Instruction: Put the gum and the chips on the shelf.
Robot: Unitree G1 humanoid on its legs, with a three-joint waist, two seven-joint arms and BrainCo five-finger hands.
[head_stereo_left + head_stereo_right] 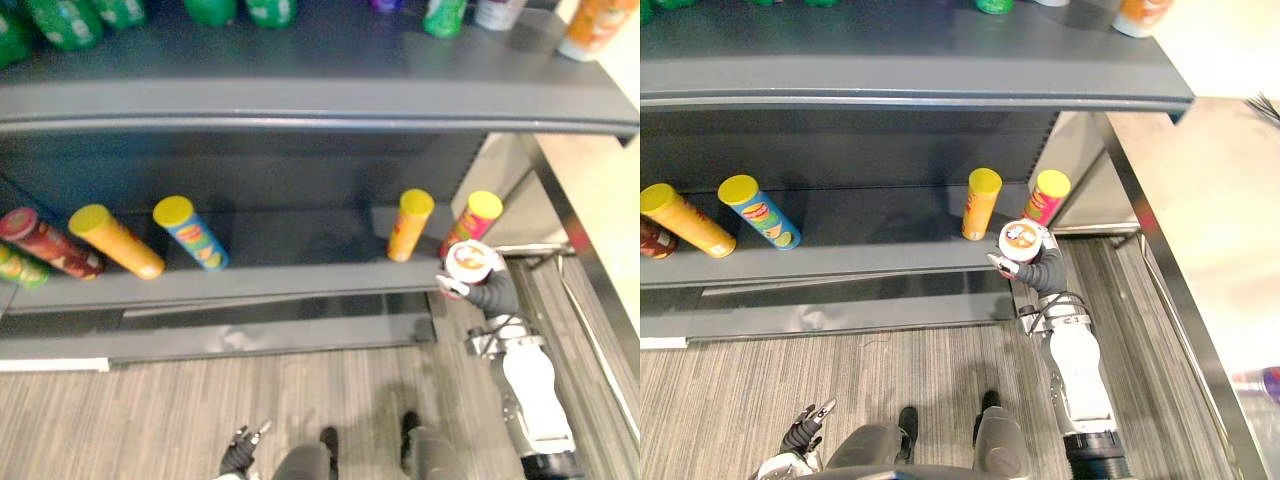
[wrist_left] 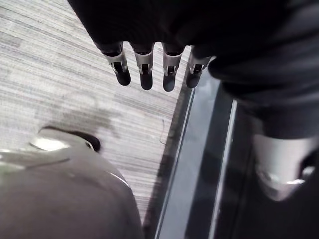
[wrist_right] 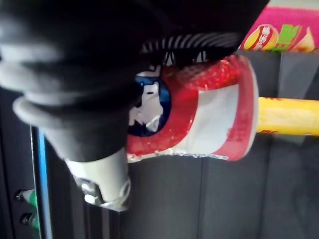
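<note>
right hand (image 1: 488, 292) is gripping the gum tub (image 1: 468, 262) by the lower shelf's (image 1: 300, 240) right edge; left hand (image 2: 144, 69) is hanging, fingers straight.

Dark grey lower shelf (image 1: 280, 285): dark red can (image 1: 45, 243), orange can (image 1: 115, 240), blue can (image 1: 190, 232), yellow can (image 1: 410, 225), pink can (image 1: 472, 222). Upper shelf (image 1: 300, 100): green bottles (image 1: 65, 20), orange bottle (image 1: 595, 25).

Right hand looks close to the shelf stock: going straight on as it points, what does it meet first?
Probably the pink chips can, just past the red-and-white tub in the right hand; depth is unclear.
</note>
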